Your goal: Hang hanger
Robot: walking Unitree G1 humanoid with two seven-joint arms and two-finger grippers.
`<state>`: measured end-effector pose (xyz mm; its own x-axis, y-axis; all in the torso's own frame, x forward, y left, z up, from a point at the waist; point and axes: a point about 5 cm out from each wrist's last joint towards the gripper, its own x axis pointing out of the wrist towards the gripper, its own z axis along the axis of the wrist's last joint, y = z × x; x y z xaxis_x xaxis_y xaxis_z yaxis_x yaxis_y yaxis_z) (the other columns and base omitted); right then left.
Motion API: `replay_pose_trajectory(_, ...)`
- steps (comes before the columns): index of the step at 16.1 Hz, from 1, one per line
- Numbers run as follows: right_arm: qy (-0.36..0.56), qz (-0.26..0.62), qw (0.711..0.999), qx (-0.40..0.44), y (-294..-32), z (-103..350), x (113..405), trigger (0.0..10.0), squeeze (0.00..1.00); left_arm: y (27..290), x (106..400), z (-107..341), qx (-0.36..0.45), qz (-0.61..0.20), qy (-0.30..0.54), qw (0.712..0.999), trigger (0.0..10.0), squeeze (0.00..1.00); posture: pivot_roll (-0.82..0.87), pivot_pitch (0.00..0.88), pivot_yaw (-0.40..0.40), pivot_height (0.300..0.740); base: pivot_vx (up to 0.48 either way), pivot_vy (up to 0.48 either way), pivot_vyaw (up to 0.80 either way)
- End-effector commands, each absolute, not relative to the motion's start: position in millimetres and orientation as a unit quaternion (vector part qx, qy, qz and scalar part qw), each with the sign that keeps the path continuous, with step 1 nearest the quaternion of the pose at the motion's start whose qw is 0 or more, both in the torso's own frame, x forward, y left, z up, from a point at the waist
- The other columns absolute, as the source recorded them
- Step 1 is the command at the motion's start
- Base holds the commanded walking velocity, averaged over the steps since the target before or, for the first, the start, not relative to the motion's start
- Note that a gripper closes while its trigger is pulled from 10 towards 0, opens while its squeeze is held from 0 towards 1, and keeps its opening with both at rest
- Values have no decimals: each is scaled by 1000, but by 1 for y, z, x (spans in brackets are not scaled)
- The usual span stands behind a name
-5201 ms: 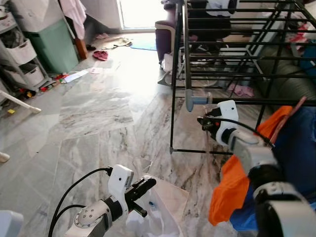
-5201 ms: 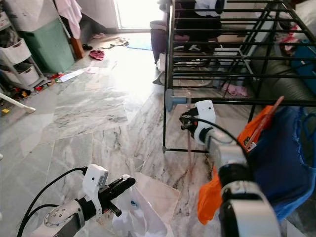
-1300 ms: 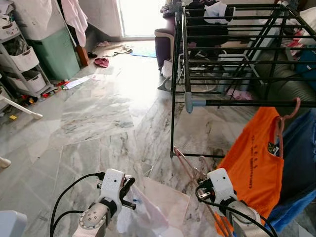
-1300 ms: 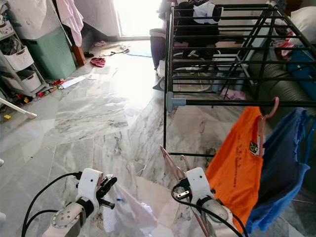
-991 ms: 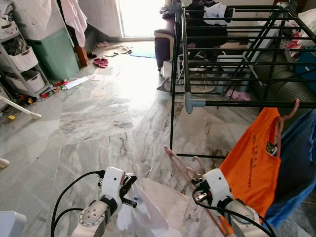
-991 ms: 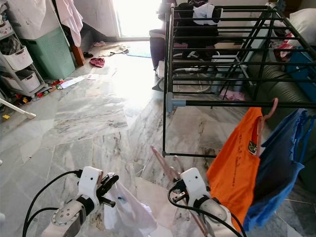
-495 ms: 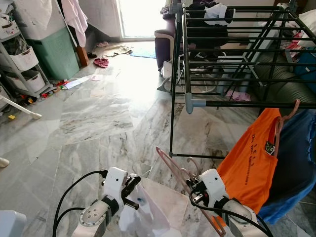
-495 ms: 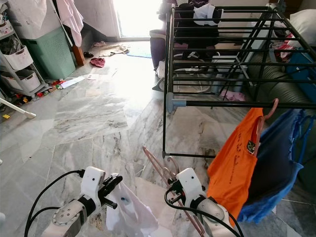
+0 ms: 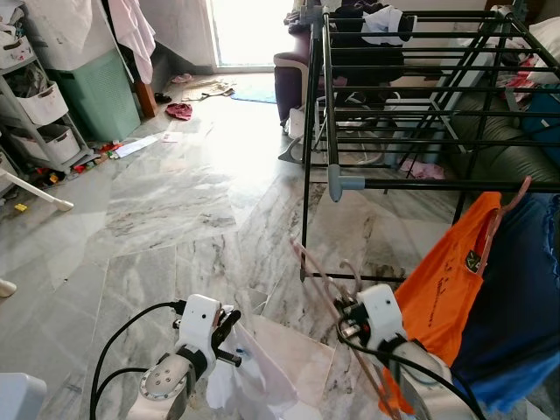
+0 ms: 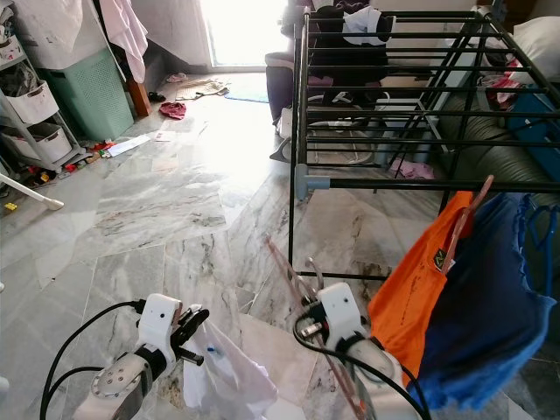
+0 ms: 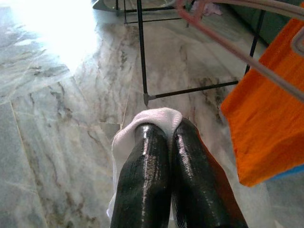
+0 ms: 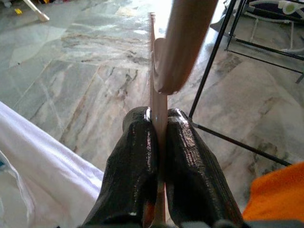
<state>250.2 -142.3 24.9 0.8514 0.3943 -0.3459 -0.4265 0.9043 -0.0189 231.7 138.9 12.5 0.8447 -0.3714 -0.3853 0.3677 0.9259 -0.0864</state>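
My right gripper (image 9: 347, 320) is shut on a bare pink hanger (image 9: 319, 271), low in front of me; the hanger slants up toward the black drying rack (image 9: 331, 105). In the right wrist view the fingers (image 12: 137, 137) pinch the hanger's bar (image 12: 183, 42) between them. Down at the lower left, my left gripper (image 9: 229, 324) is shut on a white garment (image 9: 254, 381), whose cloth (image 11: 152, 116) wraps over the fingertips. An orange shirt (image 9: 446, 289) on another pink hanger hangs from the rack's near rail, next to a blue garment (image 9: 516, 297).
The rack's grey corner joint (image 9: 337, 185) and black leg (image 9: 304, 227) stand just beyond the hanger. A green cabinet (image 9: 96, 83) and white shelves with baskets (image 9: 35, 96) line the left wall. Open marble floor (image 9: 166, 201) stretches left; a purple chair (image 9: 293, 70) sits behind the rack.
My right gripper has lowered the pink hanger and drawn it back from the rack. The orange shirt has swung and tilted. The left gripper keeps its hold on the white garment.
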Motion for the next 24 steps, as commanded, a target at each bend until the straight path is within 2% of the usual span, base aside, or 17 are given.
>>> replay_pose_trajectory(1, 158, 211, 964, -45, -141, 30, 254, 10000, 0, 140, 239, 23, 1, -186, 182, 966, 10000, 0, -108, 0, 40, 740, 0, 0, 0)
replay_pose_trajectory(5, 157, 210, 964, -47, -138, 29, 254, 10000, 0, 138, 240, 26, 6, -183, 176, 967, 10000, 0, -105, 0, 41, 740, 0, 0, 0)
replay_pose_trajectory(20, 147, 153, 976, -49, -143, 30, 259, 10000, 0, 136, 248, 31, 13, -189, 175, 966, 10000, 0, -123, 0, 68, 740, -339, 0, 0)
replay_pose_trajectory(24, 147, 140, 978, -56, -143, 29, 261, 10000, 0, 138, 249, 35, 1, -200, 160, 967, 10000, 0, -118, 0, 75, 740, 0, 0, 0)
